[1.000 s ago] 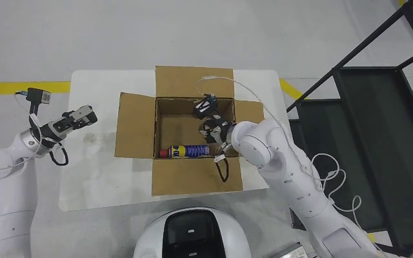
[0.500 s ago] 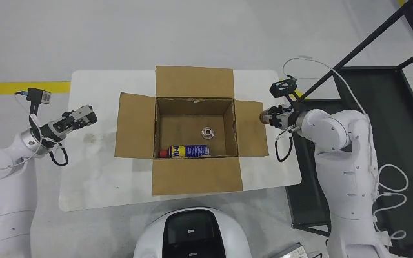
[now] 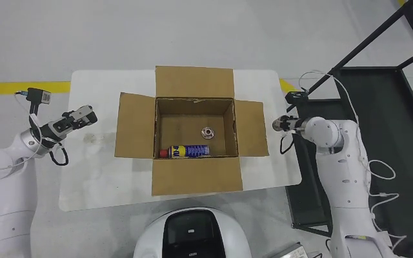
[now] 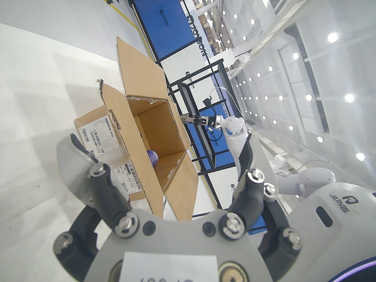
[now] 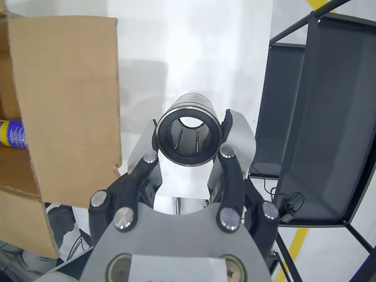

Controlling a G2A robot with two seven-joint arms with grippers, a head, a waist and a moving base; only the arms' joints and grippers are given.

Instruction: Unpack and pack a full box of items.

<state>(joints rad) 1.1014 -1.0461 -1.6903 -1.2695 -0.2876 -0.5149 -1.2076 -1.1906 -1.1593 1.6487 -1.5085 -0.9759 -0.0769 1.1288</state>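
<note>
Your right gripper [image 3: 279,123] swung right from the box [image 3: 193,82], clamping a round bearing [image 5: 188,136] that could roll off the table [image 3: 97,174]

Open box [image 3: 193,82], spray can [image 3: 188,151] lying inside, steel bearing [image 5: 192,102] outside

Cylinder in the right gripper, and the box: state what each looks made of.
The cylinder looks like polished steel: bright reflective sleeve, rows of small balls inside a dark bore. The box looks like matte brown corrugated cardboard: ragged torn flap edges.
</note>
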